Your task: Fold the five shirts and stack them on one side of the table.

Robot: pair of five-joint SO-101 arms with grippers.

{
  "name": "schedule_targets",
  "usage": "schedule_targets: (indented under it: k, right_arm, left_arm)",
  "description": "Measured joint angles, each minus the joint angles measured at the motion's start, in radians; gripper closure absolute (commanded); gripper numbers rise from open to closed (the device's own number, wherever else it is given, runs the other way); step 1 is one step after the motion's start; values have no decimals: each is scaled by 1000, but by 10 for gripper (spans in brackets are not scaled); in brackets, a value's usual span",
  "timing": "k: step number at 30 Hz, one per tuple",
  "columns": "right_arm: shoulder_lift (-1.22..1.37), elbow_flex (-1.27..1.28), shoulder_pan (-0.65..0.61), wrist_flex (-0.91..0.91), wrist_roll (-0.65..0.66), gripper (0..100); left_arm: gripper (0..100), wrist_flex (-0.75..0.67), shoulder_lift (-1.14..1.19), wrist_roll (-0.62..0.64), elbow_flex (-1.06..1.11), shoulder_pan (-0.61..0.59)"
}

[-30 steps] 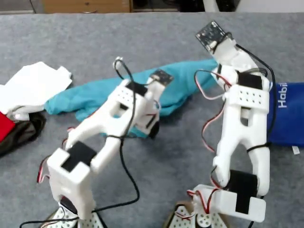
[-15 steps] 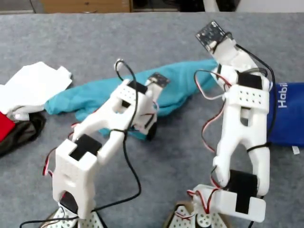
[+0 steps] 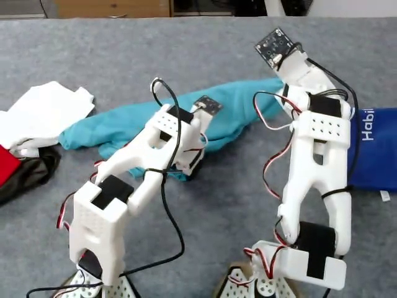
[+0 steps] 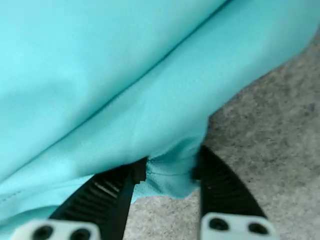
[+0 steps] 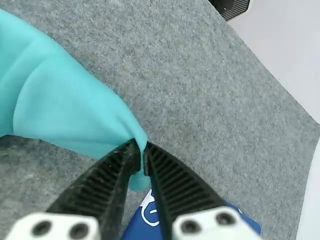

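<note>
- Teal shirt (image 3: 124, 127): only my right jaws hold it so far. My right gripper (image 5: 140, 147) is pinched tight at the tips on a thin fold of one end. My left gripper (image 4: 167, 170) is still closing around a thicker bunch at the hem, those jaws still apart with cloth between them.
- Step in hand, as I judge it: spread the shirt flat before any fold.
- Method note: draw the two holds apart evenly and low over the table (image 3: 217, 62), and keep the cloth taut but not lifted. The right pinch is shallow and could slip if I tug hard. The left bunch may hide a second layer, so check for that before laying it down.
- Appearance: smooth, thin, bright teal fabric, rumpled into a long band with soft creases, not yet flat and with no fold made.
- Position: it lies across the middle of the table, one end toward the left edge, the other held up near the right arm.
- Surroundings: a blue shirt (image 3: 372, 149) lies at the right edge. A white shirt (image 3: 43, 112), a red shirt (image 3: 6, 164) and a dark shirt (image 3: 31, 177) are heaped at the left edge.
</note>
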Motion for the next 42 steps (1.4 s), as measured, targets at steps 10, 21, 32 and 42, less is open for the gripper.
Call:
schedule_targets:
  k: [10,21,32,42]
  right_arm:
    - [0,0,0,0,0,996]
    - [0,0,0,0,0,996]
    - [0,0,23,0,0,996]
    - [0,0,23,0,0,996]
  left_arm:
    - [874,147,-26,0,-123,5]
    - [874,293,-44,0,-204,146]
    - [874,201,83,2,-215,57]
    - [874,209,146,2,-269,32]
